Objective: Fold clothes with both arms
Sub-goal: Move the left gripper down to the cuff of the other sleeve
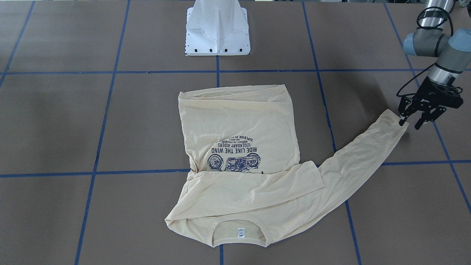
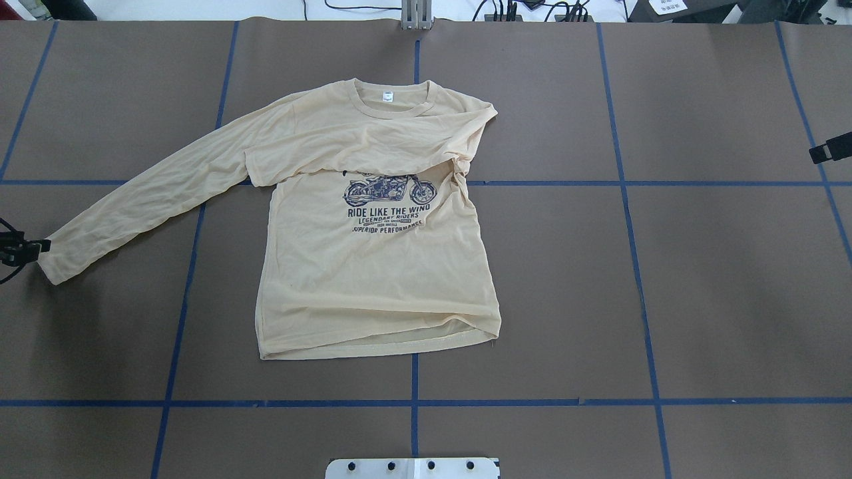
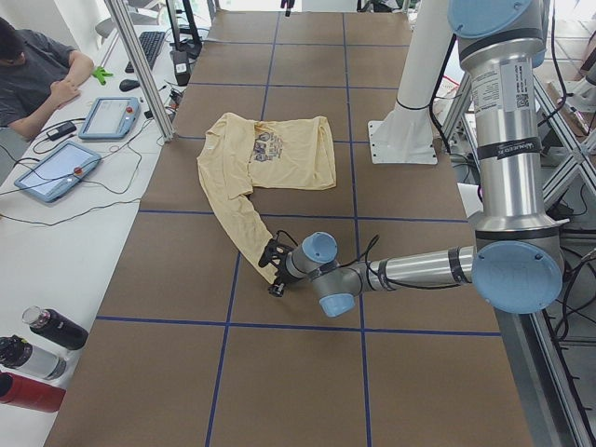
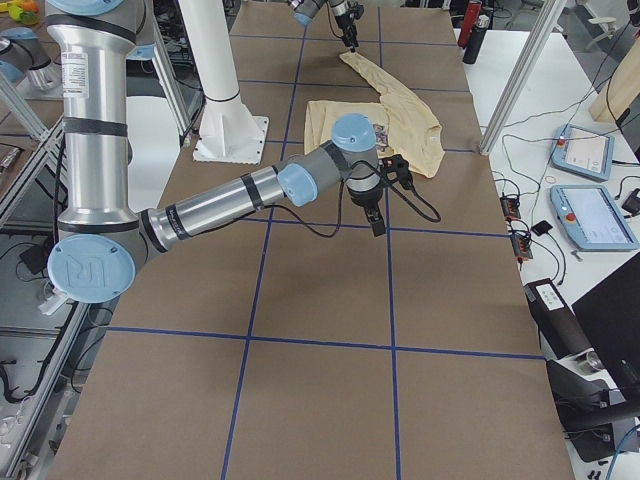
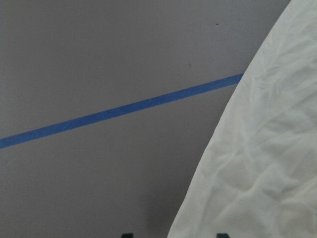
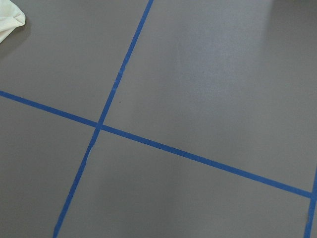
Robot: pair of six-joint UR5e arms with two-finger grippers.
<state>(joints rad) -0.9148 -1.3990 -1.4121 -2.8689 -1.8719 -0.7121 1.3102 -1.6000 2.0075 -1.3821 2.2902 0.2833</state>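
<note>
The cream-yellow shirt (image 1: 239, 121) lies print-up on the brown table (image 2: 699, 266), neck label at the far side from the robot. One sleeve is folded across the chest (image 2: 359, 156). The other sleeve (image 2: 146, 199) stretches out to the robot's left. My left gripper (image 1: 410, 123) is open at that sleeve's cuff (image 1: 395, 119), low over the table. In the left wrist view the sleeve edge (image 5: 262, 163) runs between the two fingertips (image 5: 222, 234). My right gripper (image 2: 829, 148) hovers over bare table far to the right of the shirt; it is open.
The white pedestal base (image 1: 217, 29) stands behind the shirt's hem. Blue tape lines (image 6: 99, 124) grid the table. A person (image 3: 37, 74) sits at a side bench with control tablets (image 3: 109, 116). Bottles (image 3: 51, 328) stand on that bench.
</note>
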